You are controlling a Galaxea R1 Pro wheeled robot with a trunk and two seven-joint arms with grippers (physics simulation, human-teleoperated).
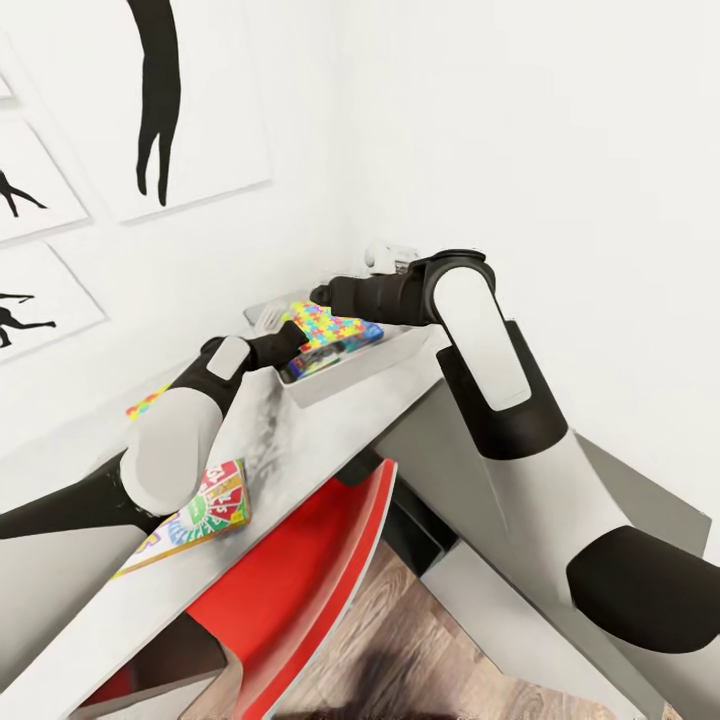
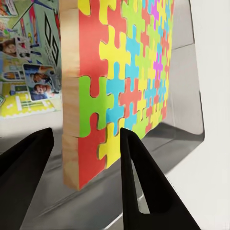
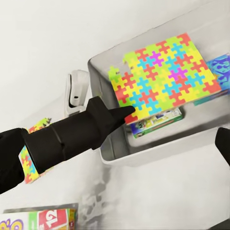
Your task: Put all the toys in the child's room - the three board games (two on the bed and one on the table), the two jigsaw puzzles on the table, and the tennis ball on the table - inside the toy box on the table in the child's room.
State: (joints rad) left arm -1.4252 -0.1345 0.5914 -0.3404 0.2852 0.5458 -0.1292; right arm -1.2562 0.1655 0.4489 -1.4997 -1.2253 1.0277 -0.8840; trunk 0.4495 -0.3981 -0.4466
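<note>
My left gripper [image 1: 300,336] [image 2: 86,132] is open around a corner of the larger jigsaw puzzle [image 1: 335,327] [image 2: 129,72] [image 3: 165,76], which lies tilted in the grey toy box [image 1: 352,377] [image 3: 158,154]. Under the puzzle, inside the box, lie the blue board game [image 3: 221,67] and the green-bordered one [image 3: 155,122]. The right gripper [image 1: 319,296] hovers open above the box, one finger [image 3: 223,143] at the picture's edge. The SKIP-BO game [image 1: 205,505] [image 3: 45,220] and the smaller puzzle [image 1: 146,402] [image 3: 37,127] lie on the table [image 1: 330,440]. The tennis ball and bed are out of view.
A white device [image 1: 392,255] [image 3: 76,91] stands against the wall behind the box. A red chair [image 1: 300,590] is tucked under the table's front edge. Wall pictures [image 1: 160,100] hang above the table on the left. Wood floor shows below.
</note>
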